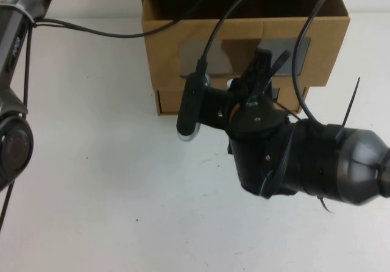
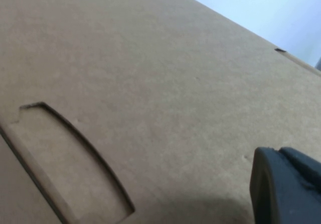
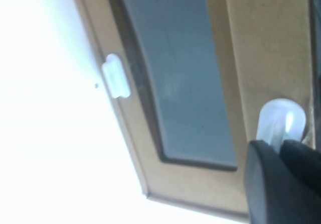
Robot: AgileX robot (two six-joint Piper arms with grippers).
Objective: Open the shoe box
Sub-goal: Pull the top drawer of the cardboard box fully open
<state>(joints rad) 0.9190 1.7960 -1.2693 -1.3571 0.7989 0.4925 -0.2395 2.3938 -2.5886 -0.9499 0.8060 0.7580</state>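
Shoe box drawer part-way out. Right claw pinches its clear knob. Left claw, pressed together, sits beside the box wall. Full opening not yet done.

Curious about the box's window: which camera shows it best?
Right wrist view: window fills it, beside the right gripper pinching the knob. High view: partly hidden by that arm. Left wrist view: only cardboard by the shut left gripper.

surface: white table | on it: cardboard shoe box, far side
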